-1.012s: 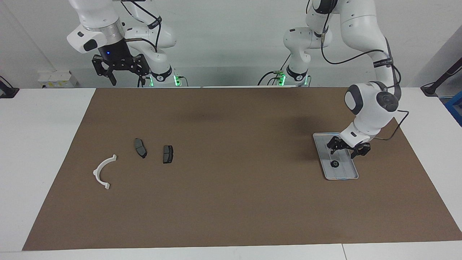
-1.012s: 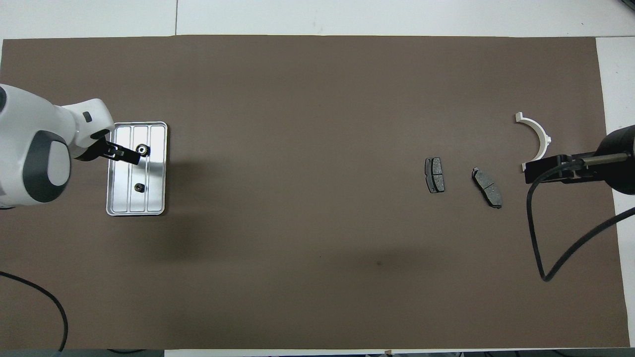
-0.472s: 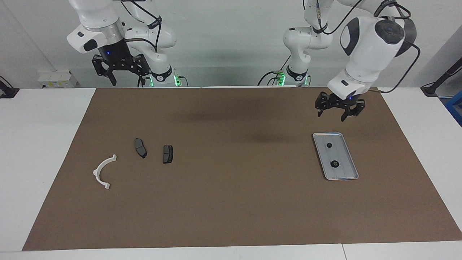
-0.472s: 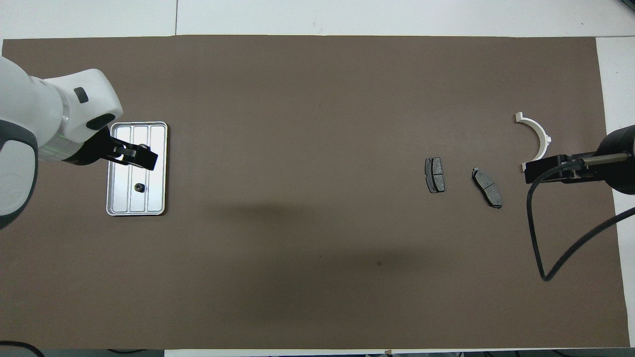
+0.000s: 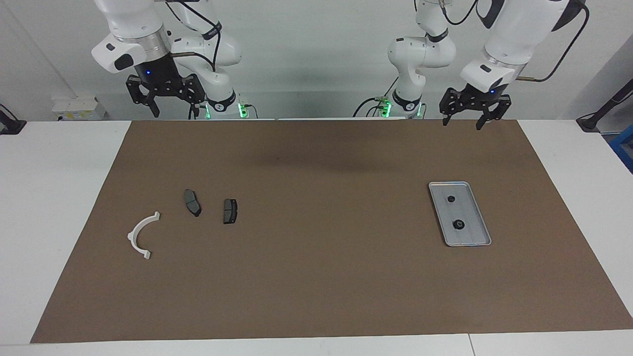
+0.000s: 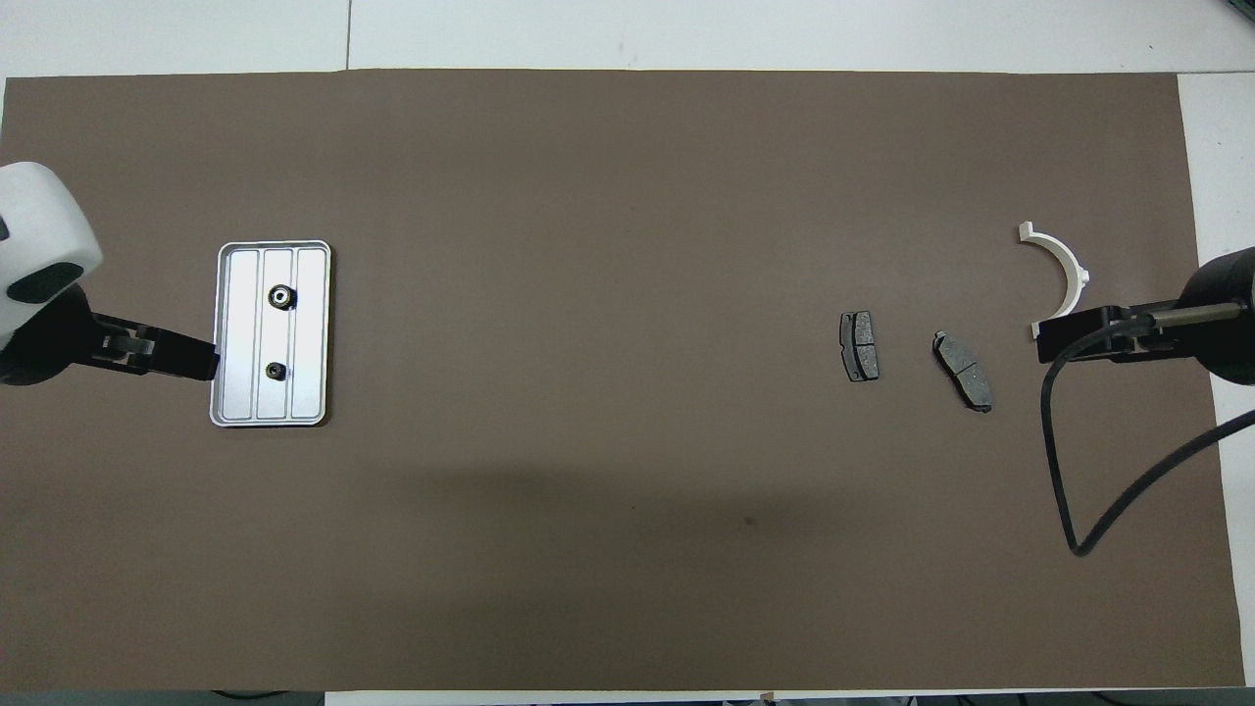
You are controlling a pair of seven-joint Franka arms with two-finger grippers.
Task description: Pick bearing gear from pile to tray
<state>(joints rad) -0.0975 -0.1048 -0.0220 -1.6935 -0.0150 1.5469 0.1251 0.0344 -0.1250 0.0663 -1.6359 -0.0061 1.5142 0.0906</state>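
Note:
The silver tray point(image 5: 472, 235) lies on the brown mat toward the left arm's end; it also shows in the overhead view point(image 6: 306, 392). Two small black round pieces lie in it: a bearing gear point(image 5: 459, 224) point(image 6: 282, 295) and a smaller piece point(image 5: 450, 199) point(image 6: 276, 371) nearer the robots. The pile, toward the right arm's end, has a white half-ring bracket point(image 5: 141, 235) point(image 6: 1064, 265) and two dark brake pads point(image 5: 192, 202) point(image 5: 230, 210). My left gripper point(image 5: 462, 121) point(image 6: 201, 358) is open, empty and raised high beside the tray. My right gripper point(image 5: 175, 106) point(image 6: 1044, 343) waits open and raised near the bracket.
The brown mat point(image 5: 321, 277) covers most of the white table. A black cable point(image 6: 1064, 471) hangs from the right arm over the mat at that arm's end. Nothing else lies on the mat.
My left gripper has risen from low in the tray and drawn back toward its base, leaving both black pieces lying in the tray. The right arm has not moved.

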